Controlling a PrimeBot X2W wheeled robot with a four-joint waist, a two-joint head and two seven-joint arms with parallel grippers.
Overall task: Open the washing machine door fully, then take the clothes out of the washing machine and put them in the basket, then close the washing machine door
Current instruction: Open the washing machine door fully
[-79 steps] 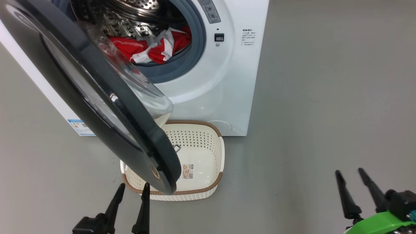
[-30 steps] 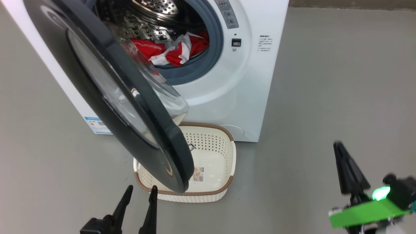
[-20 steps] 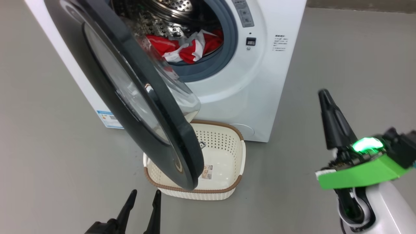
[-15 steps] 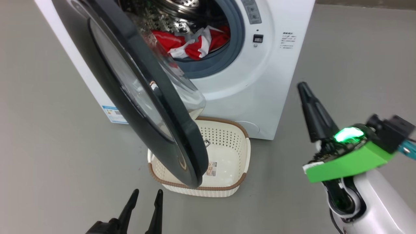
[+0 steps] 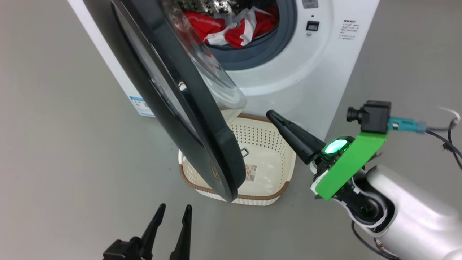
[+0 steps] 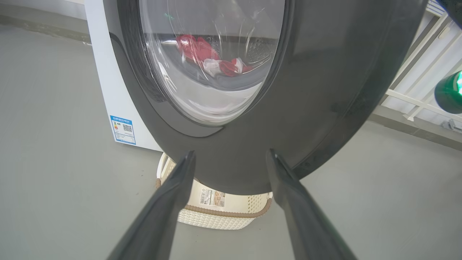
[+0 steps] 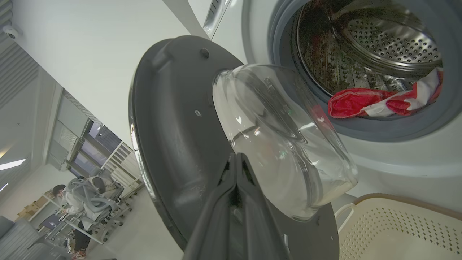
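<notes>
partly open, the washing machine door (image 5: 195, 119) stands between right jaws, pressed together near its glass bowl, and left jaws, spread before its black face.

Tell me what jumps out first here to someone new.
The black-rimmed washing machine door, partly open, cuts across the middle of the head view and overhangs the cream basket. Behind it, red-and-white clothes lie in the drum, and the shut right end effector points at the door's inner side.
</notes>
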